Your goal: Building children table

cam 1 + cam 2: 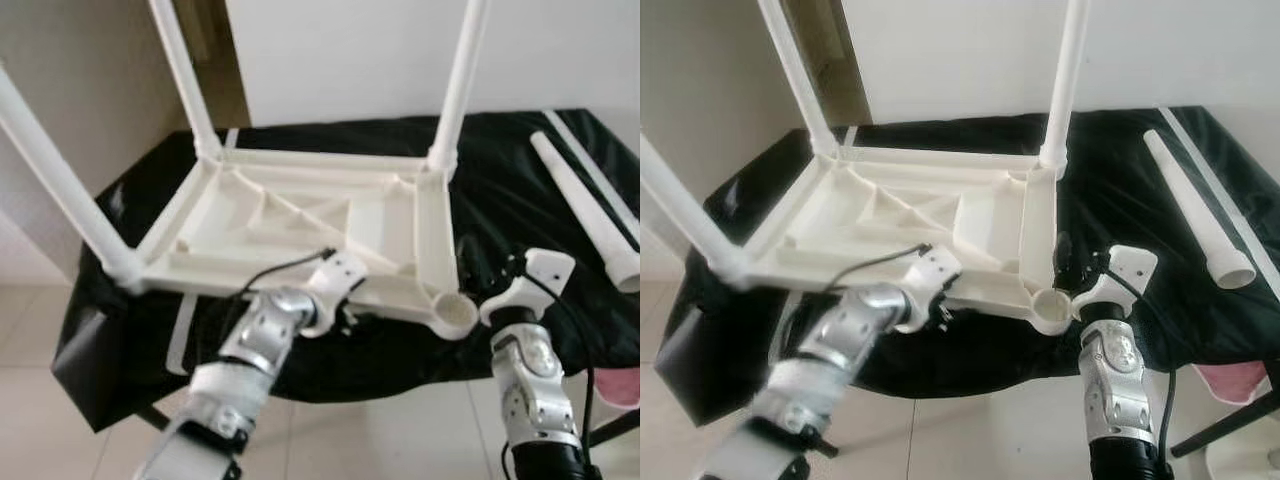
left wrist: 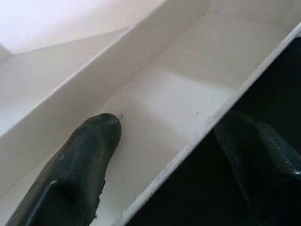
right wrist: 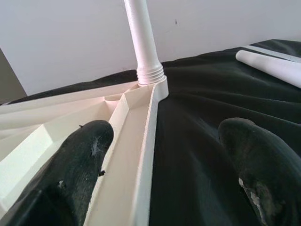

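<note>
Table top: I see the white plastic table top (image 1: 300,225) lying upside down on a black cloth (image 1: 520,190), ribbed underside facing up.
Fitted legs: three white legs stand up from it, at the far left corner (image 1: 185,75), the far right corner (image 1: 460,80) and the near left corner (image 1: 60,180).
Open socket: the near right corner shows a round empty socket (image 1: 456,314).
Loose leg: one more white leg (image 1: 585,210) lies flat on the cloth, well to the right of the table top.
Left gripper: my left gripper (image 2: 183,155) sits at the near rim, fingers spread, straddling the edge wall; one finger (image 2: 80,165) is inside the white channel, the other over the black cloth.
Right gripper: my right gripper (image 3: 164,155) is by the near right corner, fingers apart, astride the right side rail without clamping it.
Floor: pale tiles (image 1: 40,420) below the cloth's near edge.
</note>
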